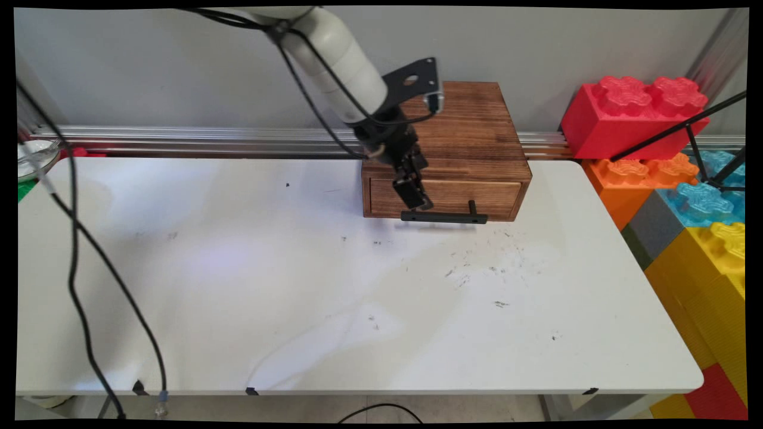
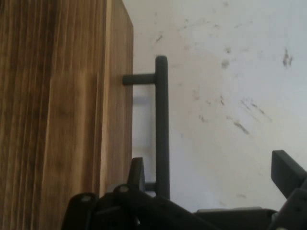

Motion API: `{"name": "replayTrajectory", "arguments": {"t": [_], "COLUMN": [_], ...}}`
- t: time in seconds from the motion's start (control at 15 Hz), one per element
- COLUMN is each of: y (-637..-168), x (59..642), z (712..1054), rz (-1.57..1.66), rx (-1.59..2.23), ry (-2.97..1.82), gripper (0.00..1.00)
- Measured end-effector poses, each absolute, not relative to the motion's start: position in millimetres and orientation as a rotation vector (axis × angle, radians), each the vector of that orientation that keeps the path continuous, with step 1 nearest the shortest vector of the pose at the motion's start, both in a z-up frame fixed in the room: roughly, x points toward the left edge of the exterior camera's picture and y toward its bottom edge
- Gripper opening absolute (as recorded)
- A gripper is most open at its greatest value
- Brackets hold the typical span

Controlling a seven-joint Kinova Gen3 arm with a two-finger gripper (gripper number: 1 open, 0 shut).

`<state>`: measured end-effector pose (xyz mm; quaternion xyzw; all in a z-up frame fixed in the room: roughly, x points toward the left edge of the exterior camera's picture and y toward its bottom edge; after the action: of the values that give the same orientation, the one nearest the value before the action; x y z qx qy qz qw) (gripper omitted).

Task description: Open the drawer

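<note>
1. A white table (image 1: pixel 238 286) fills most of the main view. Its top is scuffed with small dark marks, thickest on the bare part in front of the wooden box (image 1: pixel 465 125).
2. Behind the table a metal rail (image 1: pixel 179 140) runs along a plain grey wall (image 1: pixel 149 65).
3. To the right of the table stands a stack of large toy blocks (image 1: pixel 685 196) in red, orange, blue, grey and yellow. A thin black stand (image 1: pixel 685 125) crosses in front of them.
4. At the far left edge a clear bowl (image 1: pixel 36 158) sits just off the table's corner. Black cables (image 1: pixel 77 250) hang down across that side.
5. The wooden box stands at the back of the table, towards the right, against the rail. It has one drawer (image 1: pixel 453 196) in its front, which looks pushed in, so nothing of its inside shows.
6. A black bar handle (image 1: pixel 444 218) stands out from the drawer front on short posts.
7. The main view shows the gripper (image 1: pixel 417 199) lowered at the handle's left end, in front of the drawer.
8. The hand view shows what the main view cannot. The fingers are spread, one finger (image 2: pixel 136 172) between the drawer front and the bar, the other finger (image 2: pixel 288 172) well out on the far side over the table. The bar lies between them and neither finger clearly presses on it.
</note>
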<state>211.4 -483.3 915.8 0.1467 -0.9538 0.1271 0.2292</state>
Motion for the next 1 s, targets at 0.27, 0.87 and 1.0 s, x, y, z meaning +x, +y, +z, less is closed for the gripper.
{"name": "replayTrajectory", "arguments": {"t": [0.27,0.87,1.0], "y": [-497.4,-515.1,-517.5], "x": [194.0,163.4,159.1], "z": [903.5,854.4,847.5], "rz": [0.344,0.343,0.348], "rx": [0.380,0.354,0.354], "ry": [-2.651,-2.713,-2.720], "gripper": [1.00,1.00,1.00]}}
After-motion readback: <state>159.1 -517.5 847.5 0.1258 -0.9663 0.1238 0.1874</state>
